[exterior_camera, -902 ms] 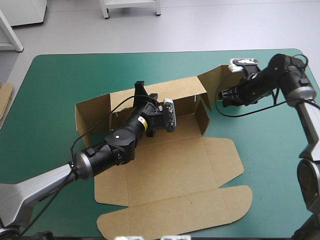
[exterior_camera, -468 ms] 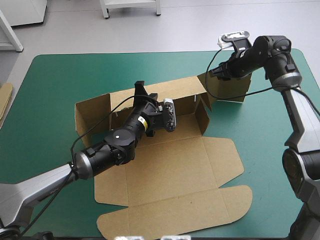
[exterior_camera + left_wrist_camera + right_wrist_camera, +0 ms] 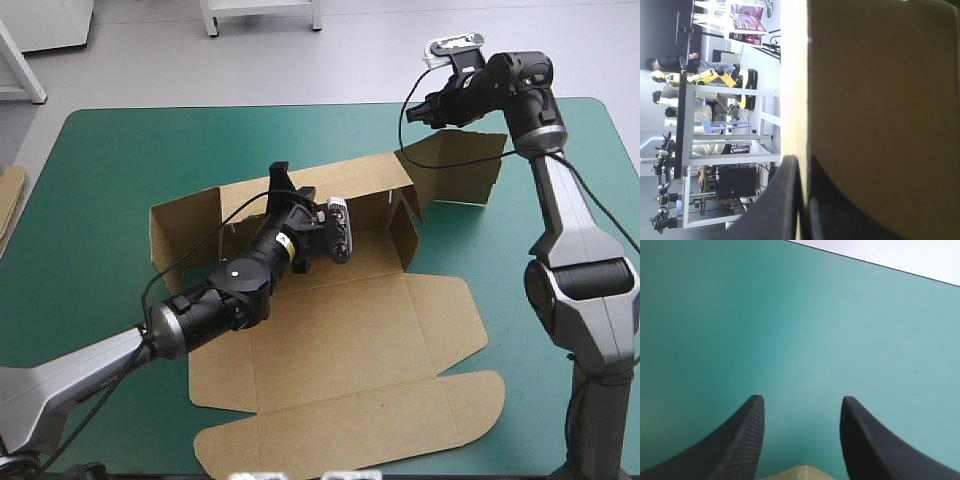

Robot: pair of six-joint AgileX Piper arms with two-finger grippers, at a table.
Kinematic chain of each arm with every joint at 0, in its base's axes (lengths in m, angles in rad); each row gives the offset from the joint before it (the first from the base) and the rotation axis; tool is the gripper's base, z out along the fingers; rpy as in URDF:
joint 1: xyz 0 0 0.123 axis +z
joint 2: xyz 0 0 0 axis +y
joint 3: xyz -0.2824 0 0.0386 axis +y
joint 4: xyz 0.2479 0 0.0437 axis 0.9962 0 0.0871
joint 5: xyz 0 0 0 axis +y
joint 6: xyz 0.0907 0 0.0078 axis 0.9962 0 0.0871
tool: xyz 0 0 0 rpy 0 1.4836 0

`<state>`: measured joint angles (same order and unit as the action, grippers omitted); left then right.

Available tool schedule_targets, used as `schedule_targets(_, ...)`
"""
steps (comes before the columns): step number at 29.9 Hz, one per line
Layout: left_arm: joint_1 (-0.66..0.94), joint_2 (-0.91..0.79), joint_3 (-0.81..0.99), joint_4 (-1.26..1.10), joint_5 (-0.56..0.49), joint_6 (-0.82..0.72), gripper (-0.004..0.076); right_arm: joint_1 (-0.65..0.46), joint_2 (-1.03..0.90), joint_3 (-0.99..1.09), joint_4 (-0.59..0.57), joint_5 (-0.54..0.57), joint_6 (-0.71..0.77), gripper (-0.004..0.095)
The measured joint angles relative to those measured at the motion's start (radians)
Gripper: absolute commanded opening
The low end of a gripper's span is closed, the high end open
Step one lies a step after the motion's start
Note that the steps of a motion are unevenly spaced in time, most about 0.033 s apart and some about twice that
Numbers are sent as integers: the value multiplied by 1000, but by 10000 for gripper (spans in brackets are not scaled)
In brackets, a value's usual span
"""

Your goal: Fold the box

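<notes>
The brown box (image 3: 340, 330) lies in the middle of the table, its lid flat toward the near edge and its back wall raised. My left gripper (image 3: 280, 180) is shut on that back wall's top edge; in the left wrist view the board (image 3: 880, 100) runs between the two black fingers (image 3: 780, 200) of the left gripper (image 3: 802, 200). My right gripper (image 3: 418, 112) hangs open over the far corner of the box's right side flap (image 3: 460, 165). In the right wrist view the right gripper (image 3: 802, 399) looks down on teal-green cover, with a tip of board (image 3: 800, 472) just below it.
An edge of more brown board (image 3: 10, 200) shows at the table's left edge. Bare teal-green cover (image 3: 140, 150) lies along the far side and to the right of the box.
My right gripper has risen from beside the right side flap and swung toward the table's far edge. The flap now stands spread wider. The left arm has not moved.
</notes>
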<state>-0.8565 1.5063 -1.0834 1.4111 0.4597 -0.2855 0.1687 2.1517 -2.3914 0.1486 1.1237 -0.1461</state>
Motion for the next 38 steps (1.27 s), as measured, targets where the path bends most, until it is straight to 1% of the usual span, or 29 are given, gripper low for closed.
schedule_targets(7,0,0,0,0,0,0,-8,0,103,-65,-6,-9,7,437)
schedule_targets(15,0,0,0,0,0,0,-8,-1,103,-76,-13,72,2,437)
schedule_targets(24,0,0,1,0,-1,0,-8,-3,81,-72,-16,117,2,437)
schedule_targets(32,0,1,1,0,-2,1,-8,-3,58,-69,-14,123,2,437)
schedule_targets(38,0,1,1,1,-2,1,-8,-3,33,-5,-13,123,2,437)
